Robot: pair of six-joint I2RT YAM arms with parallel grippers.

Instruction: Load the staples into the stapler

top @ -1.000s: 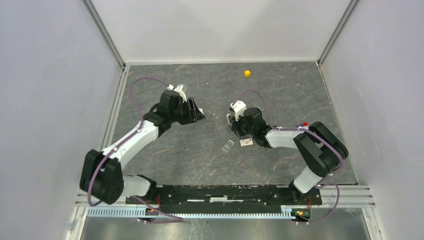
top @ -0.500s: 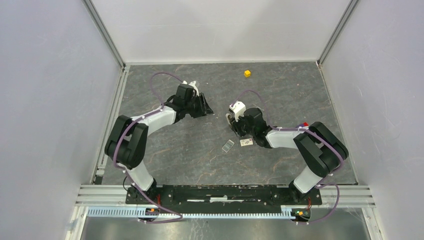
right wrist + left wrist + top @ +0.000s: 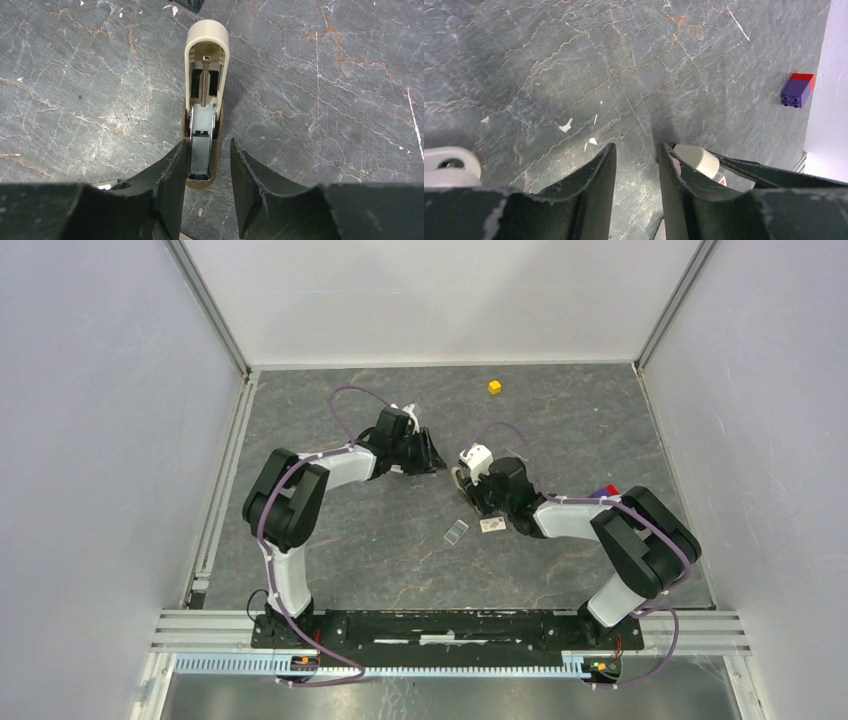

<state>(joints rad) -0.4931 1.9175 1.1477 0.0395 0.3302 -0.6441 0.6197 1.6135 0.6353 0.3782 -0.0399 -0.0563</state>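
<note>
Your left arm point(image 3: 330, 466) just swung in by the small cream plastic stapler point(image 3: 202, 100) mid-scene, left fingers point(image 3: 594, 185) narrowed but empty. Right fingers point(image 3: 170, 180) straddle it, spread. Flat silvery staples block point(image 3: 456, 531) waits just nearer you.

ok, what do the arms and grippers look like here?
Left arm and right arm: white links, black joint housings, a purple cable looped along each. Left gripper and right gripper: two dark tapered fingers, edges scuffed pale.
</note>
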